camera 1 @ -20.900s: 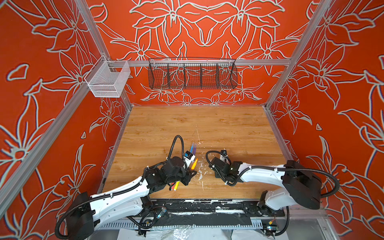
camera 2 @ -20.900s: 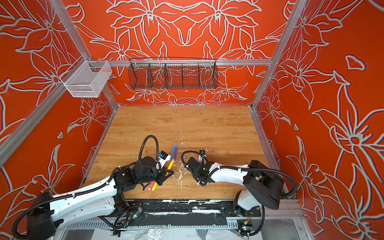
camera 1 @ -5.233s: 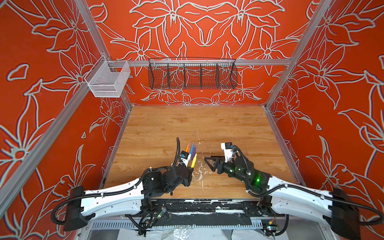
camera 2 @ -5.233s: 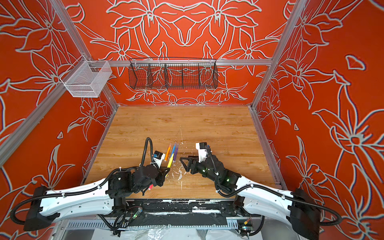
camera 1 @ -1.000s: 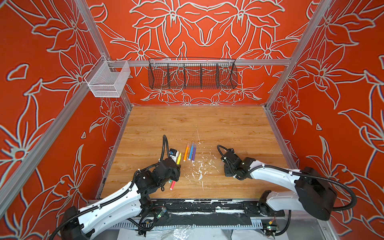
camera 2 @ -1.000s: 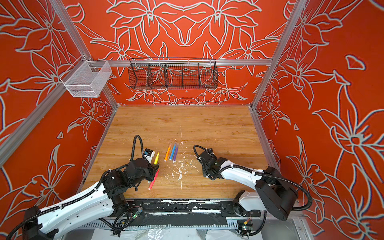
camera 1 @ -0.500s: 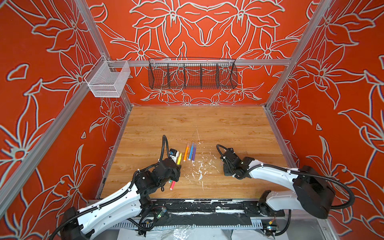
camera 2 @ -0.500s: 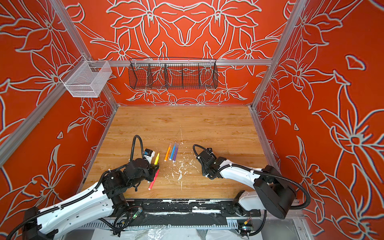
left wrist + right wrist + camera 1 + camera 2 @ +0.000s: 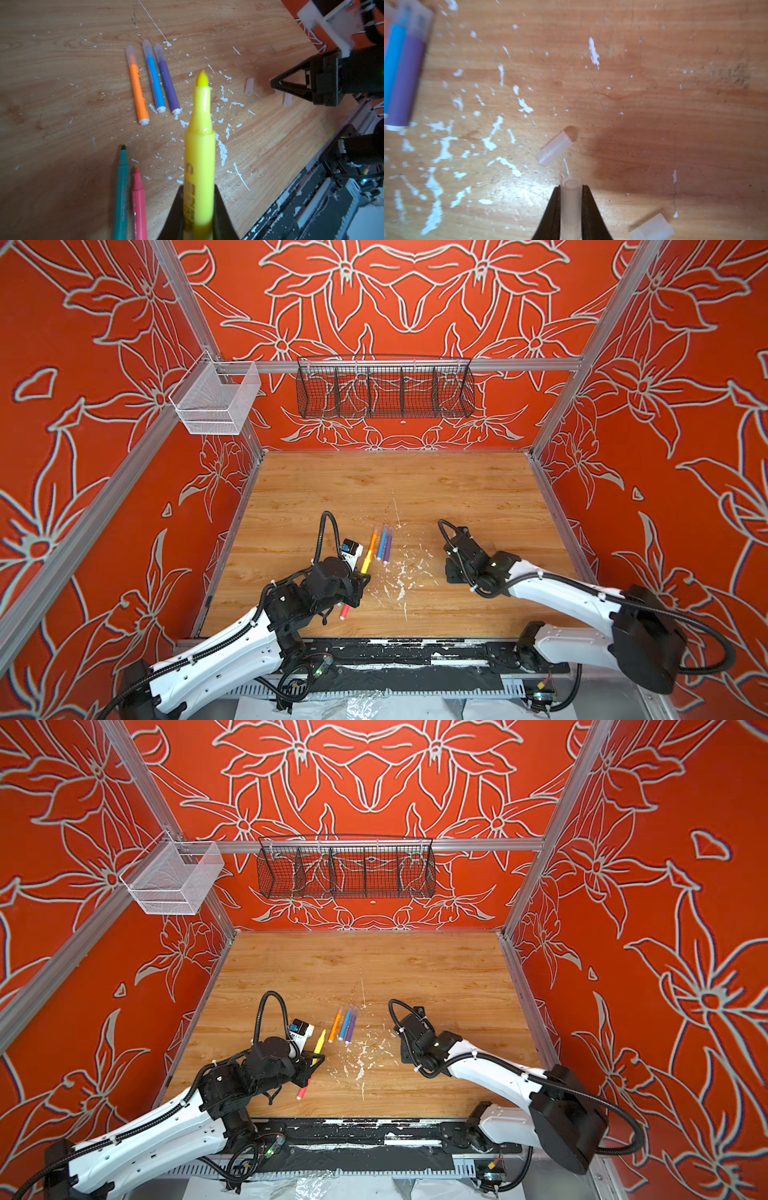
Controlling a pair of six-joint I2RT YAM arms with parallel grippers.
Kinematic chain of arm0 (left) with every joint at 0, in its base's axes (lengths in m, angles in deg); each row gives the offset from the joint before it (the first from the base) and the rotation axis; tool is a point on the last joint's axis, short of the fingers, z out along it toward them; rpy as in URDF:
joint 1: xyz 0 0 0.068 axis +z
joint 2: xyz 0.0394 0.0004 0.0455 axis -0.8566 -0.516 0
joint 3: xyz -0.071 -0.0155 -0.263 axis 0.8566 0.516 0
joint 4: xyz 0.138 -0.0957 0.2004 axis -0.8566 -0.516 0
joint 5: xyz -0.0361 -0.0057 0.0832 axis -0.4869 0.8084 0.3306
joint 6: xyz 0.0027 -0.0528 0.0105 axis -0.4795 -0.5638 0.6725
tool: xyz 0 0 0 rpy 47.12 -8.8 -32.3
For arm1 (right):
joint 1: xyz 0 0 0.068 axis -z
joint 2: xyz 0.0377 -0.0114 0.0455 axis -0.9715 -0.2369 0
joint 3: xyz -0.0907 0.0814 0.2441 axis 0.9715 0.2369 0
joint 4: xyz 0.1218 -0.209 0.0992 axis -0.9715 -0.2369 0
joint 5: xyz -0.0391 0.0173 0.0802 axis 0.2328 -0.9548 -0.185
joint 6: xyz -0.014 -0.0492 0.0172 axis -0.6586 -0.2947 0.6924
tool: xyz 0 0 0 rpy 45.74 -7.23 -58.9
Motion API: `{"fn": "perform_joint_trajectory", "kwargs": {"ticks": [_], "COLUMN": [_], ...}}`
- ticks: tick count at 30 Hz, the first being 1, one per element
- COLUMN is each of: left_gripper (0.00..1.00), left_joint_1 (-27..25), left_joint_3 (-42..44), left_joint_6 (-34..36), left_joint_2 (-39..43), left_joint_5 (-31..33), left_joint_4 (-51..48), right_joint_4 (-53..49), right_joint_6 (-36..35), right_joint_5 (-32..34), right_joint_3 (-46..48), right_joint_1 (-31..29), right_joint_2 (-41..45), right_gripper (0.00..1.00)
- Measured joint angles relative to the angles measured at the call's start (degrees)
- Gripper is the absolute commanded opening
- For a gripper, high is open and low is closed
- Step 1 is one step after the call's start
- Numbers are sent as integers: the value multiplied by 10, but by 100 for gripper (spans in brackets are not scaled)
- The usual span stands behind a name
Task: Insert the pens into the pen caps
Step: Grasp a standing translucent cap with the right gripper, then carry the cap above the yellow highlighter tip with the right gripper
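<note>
The counter (image 9: 374,489) is mostly bare wood. Everything's bunched near the front edge, and the side walls sit well apart from both arms. Left fingers (image 9: 177,207) are clenched on the yellow pen (image 9: 199,155), bare tip poking well out ahead. Right fingers (image 9: 551,214) are clamped on a clear cap (image 9: 571,199) low by the counter, open mouth facing away from the wrist. The orange (image 9: 138,93), blue (image 9: 154,83) and purple (image 9: 167,83) pens lie side by side, already capped, between the two arms. Green (image 9: 121,187) and pink (image 9: 139,203) lie uncapped just beside the left fingers. Two loose caps (image 9: 554,148) sit near the right fingers, among white flecks (image 9: 444,145).

We'd say the step is mating yellow with that cap. We'd lift both clear first, meet in the air over the flecked middle, line the tip up dead straight with the mouth, then push along the axis. The pen sticks out far, so we'd expect wobble; go slow. Stay off the capped trio and keep away from the front edge.
</note>
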Motion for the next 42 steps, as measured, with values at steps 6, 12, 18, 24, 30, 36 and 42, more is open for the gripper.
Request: {"fn": "perform_joint_trajectory", "kwargs": {"ticks": [6,12,18,24,30,36,42], "left_gripper": [0,0,0,0,0,0,0], "left_joint_1": [-45,-96,-107,-113,-116,-116,-116], "left_joint_3": [-42,-50,-48,-39,-36,-36,-36], "left_joint_6": [-2,-5,-20,-38,-47,-53,-55], "left_joint_2": [-102,-145,-151,-159,-177,-179,-179], "left_joint_5": [-29,-44,-57,-66,-65,-63,-57], "left_joint_4": [54,127,195,250,271,274,279], "right_joint_4": [70,184,339,470,533,563,570], "right_joint_6": [22,57,93,101,96,89,88], "right_joint_5": [-9,-37,-80,-81,-69,-59,-57], "right_joint_3": [23,66,108,112,111,103,103], "right_joint_1": [0,0,-6,-64,-98,-109,-113], "right_joint_2": [128,185,179,134,119,115,116], "right_gripper": [5,4,2,2,1,1,1]}}
